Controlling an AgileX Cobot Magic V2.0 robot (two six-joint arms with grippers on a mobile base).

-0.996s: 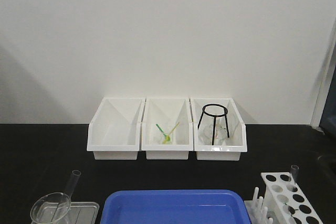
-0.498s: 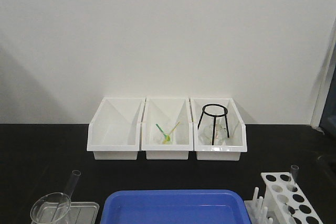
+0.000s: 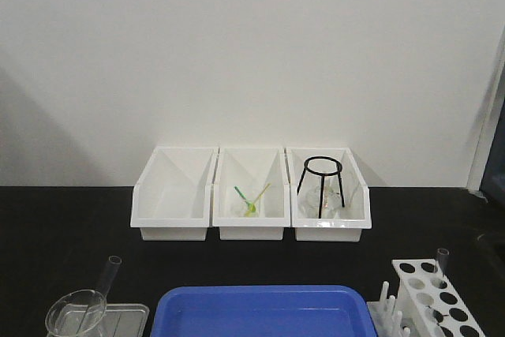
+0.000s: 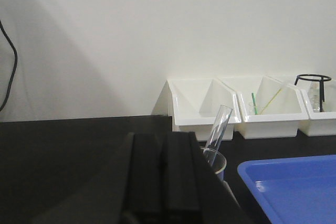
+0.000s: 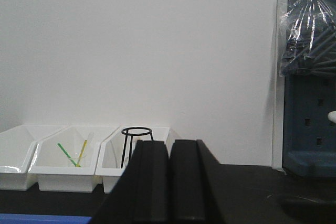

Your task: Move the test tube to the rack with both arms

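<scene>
Leaning tube: the slender clear glass test tube stands tilted in a wide clear glass beaker, with its open rim above the beaker's lip.
Tube from the left hand: just ahead and slightly right of the left gripper; the tube is apart from the fingers, and the beaker sits at their right edge.
Left hand state: black fingers pressed together, nothing between them.
Right hand state: the right gripper also has its black fingers pressed together, holding nothing.
Ahead of the right hand: three white plastic bins lie ahead and to the left, and a black wire tripod stand in the nearest bin rises just past the left finger.
Rack: the small white plastic rack with round holes sits at the front view's lower right corner; a second clear tube stands at its far end.
Between beaker and rack: a blue plastic tray on the black table.
</scene>
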